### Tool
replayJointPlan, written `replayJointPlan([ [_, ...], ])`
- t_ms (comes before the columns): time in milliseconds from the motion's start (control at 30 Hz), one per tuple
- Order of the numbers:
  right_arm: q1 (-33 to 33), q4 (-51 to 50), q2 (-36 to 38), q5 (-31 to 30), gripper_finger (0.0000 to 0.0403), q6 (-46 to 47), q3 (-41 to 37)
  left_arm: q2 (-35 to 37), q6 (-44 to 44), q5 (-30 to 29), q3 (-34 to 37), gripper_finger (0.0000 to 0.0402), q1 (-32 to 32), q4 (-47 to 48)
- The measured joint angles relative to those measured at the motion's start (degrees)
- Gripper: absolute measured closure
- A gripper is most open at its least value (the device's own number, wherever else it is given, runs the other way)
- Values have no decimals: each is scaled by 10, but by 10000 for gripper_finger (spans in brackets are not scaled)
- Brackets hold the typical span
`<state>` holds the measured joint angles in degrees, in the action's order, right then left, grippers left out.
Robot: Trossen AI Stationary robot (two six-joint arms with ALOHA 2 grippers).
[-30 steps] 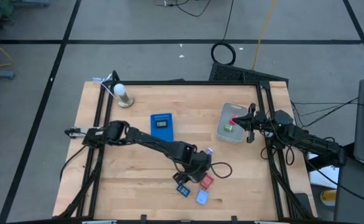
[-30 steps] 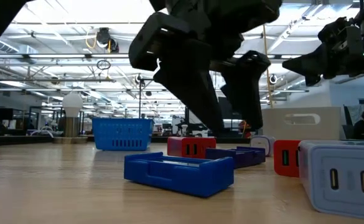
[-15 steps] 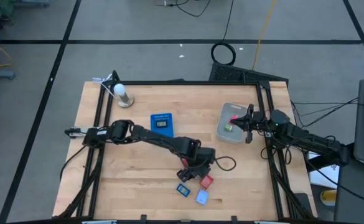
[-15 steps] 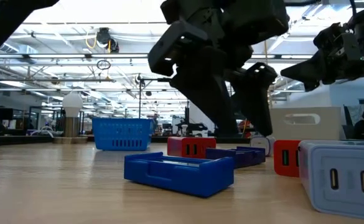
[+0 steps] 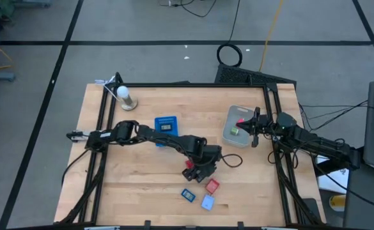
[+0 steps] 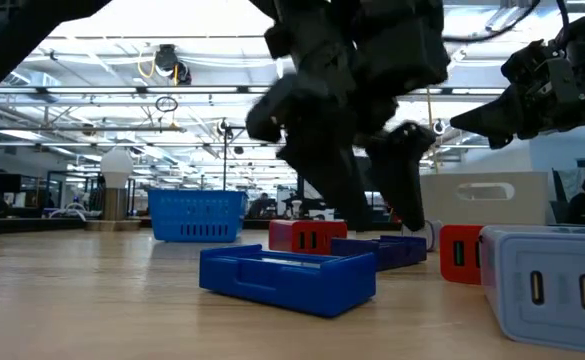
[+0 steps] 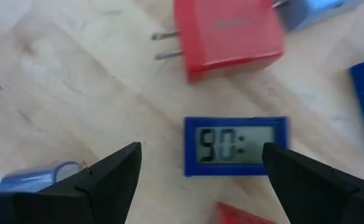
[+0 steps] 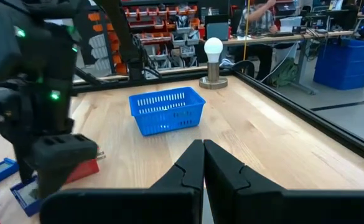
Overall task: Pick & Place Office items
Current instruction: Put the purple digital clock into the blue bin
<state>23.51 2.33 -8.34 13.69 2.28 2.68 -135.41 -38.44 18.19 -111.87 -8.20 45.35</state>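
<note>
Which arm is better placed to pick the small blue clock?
Left. The open left gripper hovers right over the small blue clock; the shut right gripper waits by the translucent grey bin.

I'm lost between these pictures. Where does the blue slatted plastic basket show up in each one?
High view: the blue slatted plastic basket sits mid-table.
Low view: the basket is far back, left of centre.
Left wrist view: not in it.
Right wrist view: the basket is near the centre.
Shared landmark: the white bulb lamp, seen in all but the left wrist view.
</note>
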Motion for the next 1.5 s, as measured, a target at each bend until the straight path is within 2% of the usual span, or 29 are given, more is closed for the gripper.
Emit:
replayJointPlan([
  [200, 0, 0, 0, -1, 403, 0, 0, -16, 15, 53, 0, 64, 7, 7],
  [567, 0, 0, -6, -1, 403, 8, 0, -15, 51, 19, 0, 64, 20, 13],
  [733, 0, 0, -6, -1, 403, 15, 0, -13, 80, -32, -1, 64, 51, 17],
  [1000, 0, -1, -6, 0, 403, 15, 0, -13, 118, -40, -1, 64, 123, 55],
  [1200, 0, -2, -6, 1, 403, 15, 0, -11, 112, -10, 1, 64, 151, 51],
  [1500, 0, -3, -6, 1, 403, 15, 0, 15, 62, -102, 2, 64, 112, 42],
])
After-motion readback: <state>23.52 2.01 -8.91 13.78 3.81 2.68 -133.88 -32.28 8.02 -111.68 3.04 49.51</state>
